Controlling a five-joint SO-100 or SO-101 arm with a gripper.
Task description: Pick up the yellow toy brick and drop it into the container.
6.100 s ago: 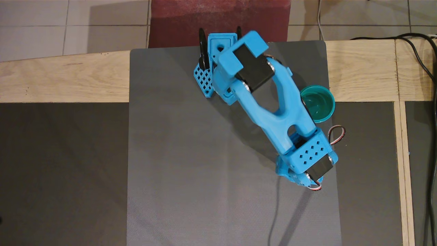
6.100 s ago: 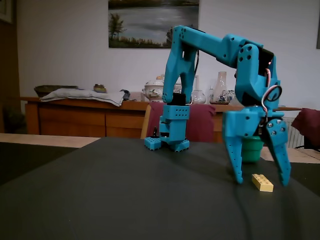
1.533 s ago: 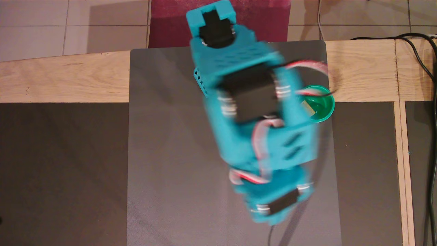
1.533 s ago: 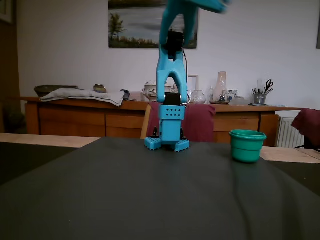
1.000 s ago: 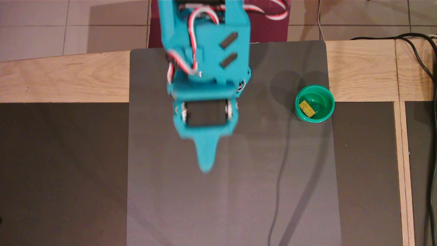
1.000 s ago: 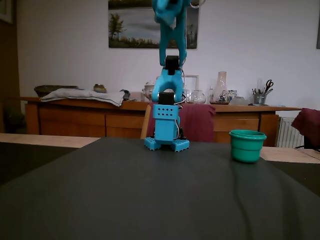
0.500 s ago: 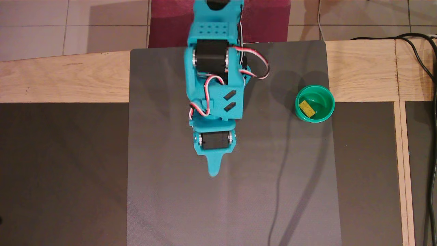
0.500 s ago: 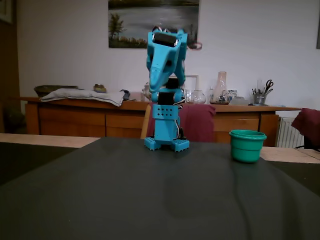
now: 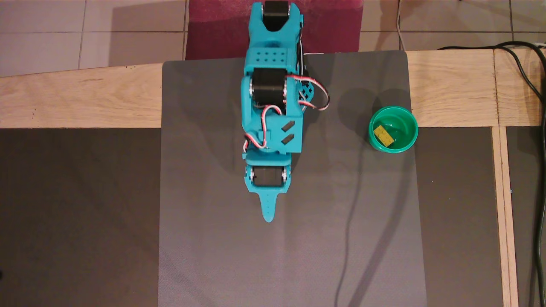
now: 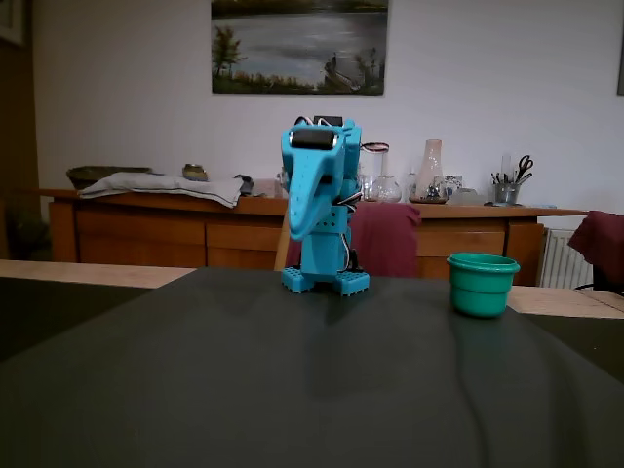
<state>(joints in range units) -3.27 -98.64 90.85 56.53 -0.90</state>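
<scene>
The yellow toy brick (image 9: 384, 135) lies inside the teal-green container (image 9: 408, 123), which stands at the right edge of the grey mat. In the fixed view the container (image 10: 482, 285) shows from the side and the brick is hidden by its wall. My blue arm is folded over its base at the top centre of the mat. The gripper (image 9: 268, 216) points toward the mat's middle, shut and holding nothing, well left of the container. From the fixed view the gripper (image 10: 295, 232) hangs down in front of the base.
A grey mat (image 9: 213, 238) covers the wooden table (image 9: 76, 98). Black cables (image 9: 535, 85) run along the right edge. In the fixed view a sideboard (image 10: 146, 229) and a dark red chair (image 10: 390, 239) stand behind the table.
The arm has folded back over its base, with the gripper rising higher. The brick has gone from the mat into the container, which has not moved.
</scene>
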